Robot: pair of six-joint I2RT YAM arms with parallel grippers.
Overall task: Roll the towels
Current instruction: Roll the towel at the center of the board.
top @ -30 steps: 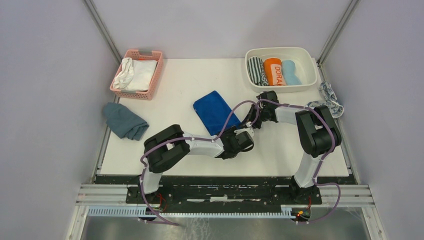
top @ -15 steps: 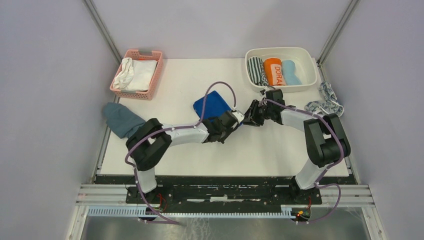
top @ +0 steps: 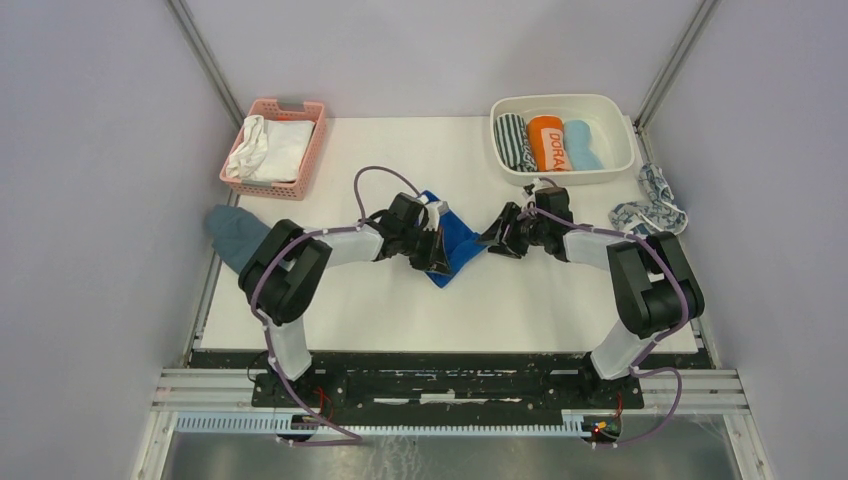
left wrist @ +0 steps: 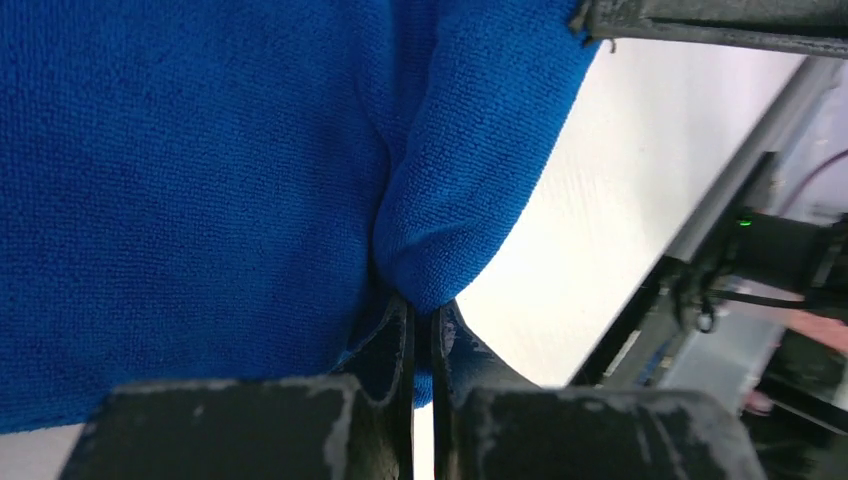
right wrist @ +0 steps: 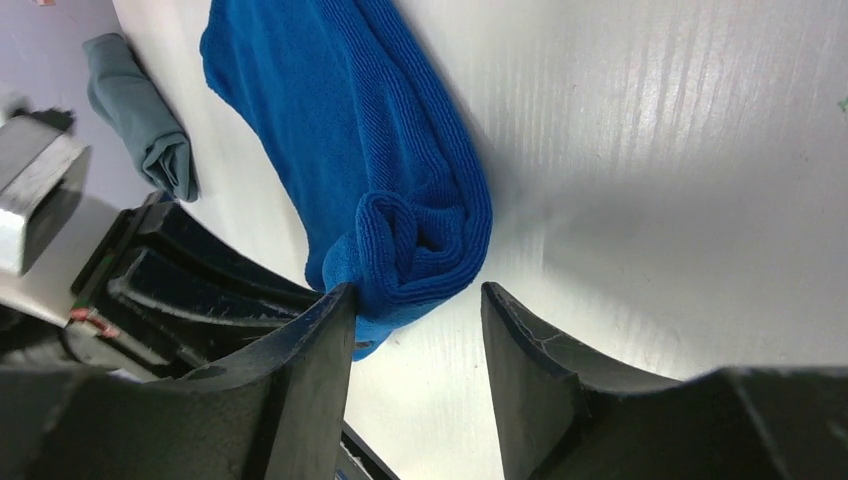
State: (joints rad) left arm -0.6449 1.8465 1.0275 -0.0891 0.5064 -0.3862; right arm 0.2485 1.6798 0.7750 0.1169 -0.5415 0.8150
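The white surface bears a pink lattice basket far left and a white oblong plastic tub far right. A royal blue terry towel lies mid-surface, a teal-grey cloth overhanging the left edge.

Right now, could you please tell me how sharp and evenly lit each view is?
Top external view: sharp, evenly lit, only soft shadows under the arms on the table. Left wrist view: the weave of the royal blue towel is crisp, the left gripper near the lens blurred. Right wrist view: streaky glare on the table, the right gripper slightly soft.
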